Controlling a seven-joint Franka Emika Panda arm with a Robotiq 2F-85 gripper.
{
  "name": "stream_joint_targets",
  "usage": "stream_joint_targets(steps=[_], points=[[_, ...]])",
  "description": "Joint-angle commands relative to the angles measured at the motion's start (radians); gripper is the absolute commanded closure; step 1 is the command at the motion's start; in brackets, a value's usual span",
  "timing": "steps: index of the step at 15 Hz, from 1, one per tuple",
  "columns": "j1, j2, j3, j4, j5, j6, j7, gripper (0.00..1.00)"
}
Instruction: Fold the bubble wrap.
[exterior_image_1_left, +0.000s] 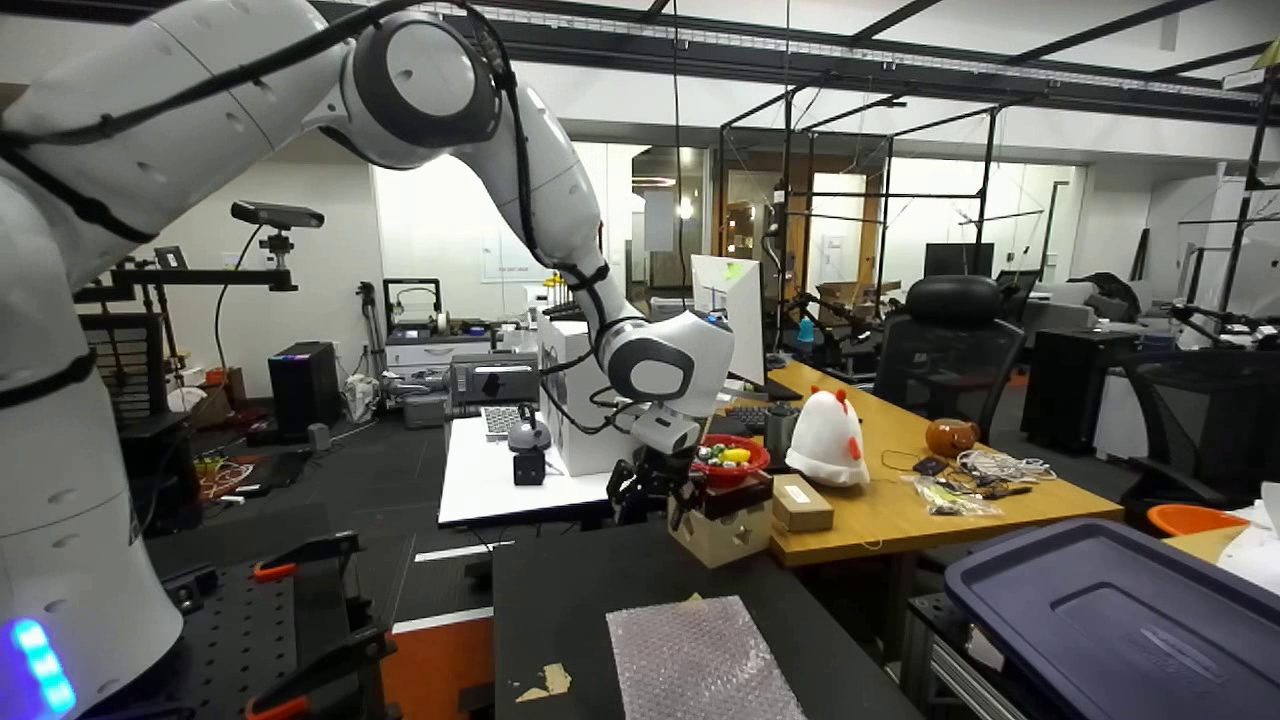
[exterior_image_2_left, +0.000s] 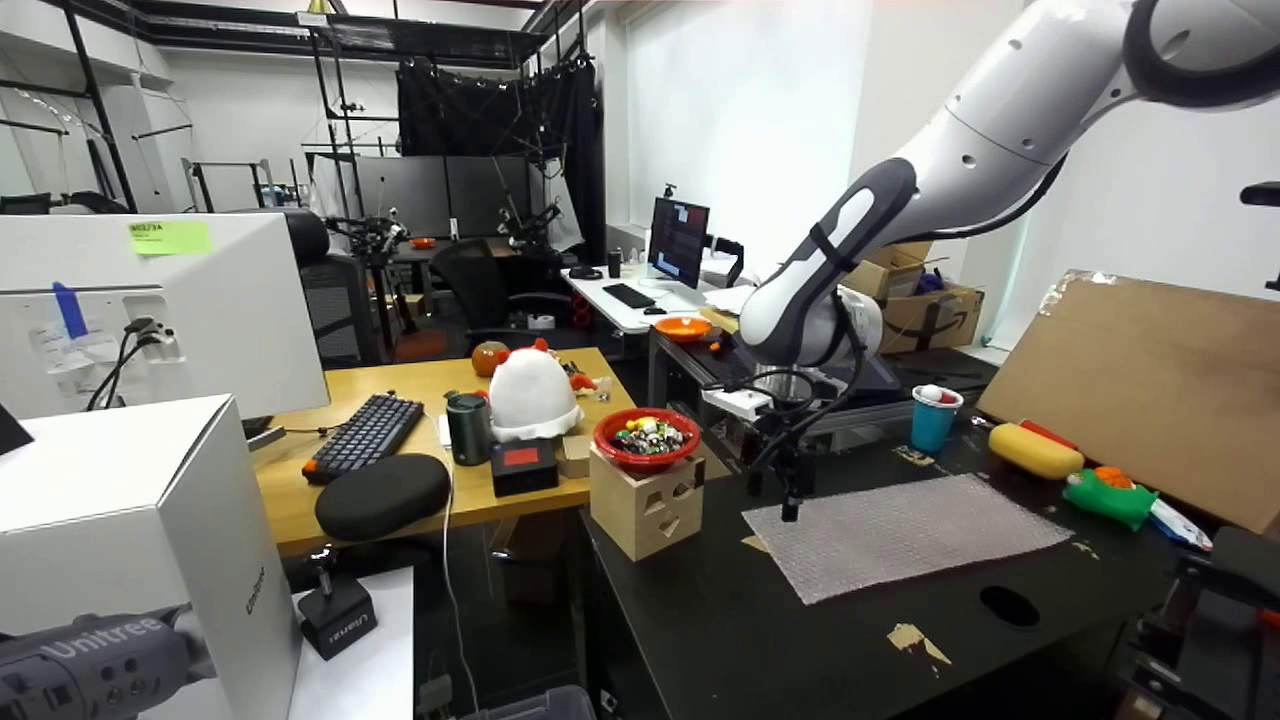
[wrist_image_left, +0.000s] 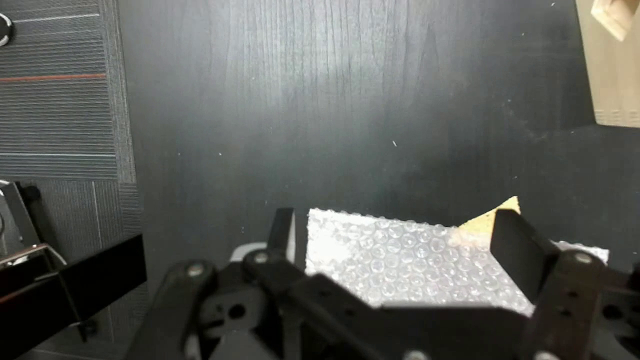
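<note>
The bubble wrap (exterior_image_1_left: 700, 660) is a translucent greyish sheet lying flat and unfolded on the black table. It shows whole in an exterior view (exterior_image_2_left: 900, 535), and its short edge shows between the fingers in the wrist view (wrist_image_left: 400, 260). My gripper (exterior_image_1_left: 655, 505) hangs above the table near that short edge, by the wooden box. It also shows in an exterior view (exterior_image_2_left: 773, 500). In the wrist view the gripper (wrist_image_left: 395, 215) is wide open with nothing between its fingers; the wrap lies below. The gripper body hides the rest of the wrap there.
A wooden box (exterior_image_2_left: 645, 510) with a red bowl (exterior_image_2_left: 648, 440) on top stands at the table's corner, close to the gripper. A blue cup (exterior_image_2_left: 935, 418), a yellow toy (exterior_image_2_left: 1035, 450) and a green toy (exterior_image_2_left: 1110, 497) lie beyond the wrap. A cardboard sheet (exterior_image_2_left: 1150, 390) leans behind them.
</note>
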Motion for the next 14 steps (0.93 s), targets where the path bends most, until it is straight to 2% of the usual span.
stream_joint_targets(steps=[1, 9, 14], points=[[-0.003, 0.037, 0.011, 0.004, 0.013, 0.034, 0.067, 0.0], [0.026, 0.08, -0.029, 0.017, -0.04, 0.03, 0.166, 0.0], [0.029, 0.153, -0.029, 0.089, -0.054, 0.03, 0.208, 0.0]])
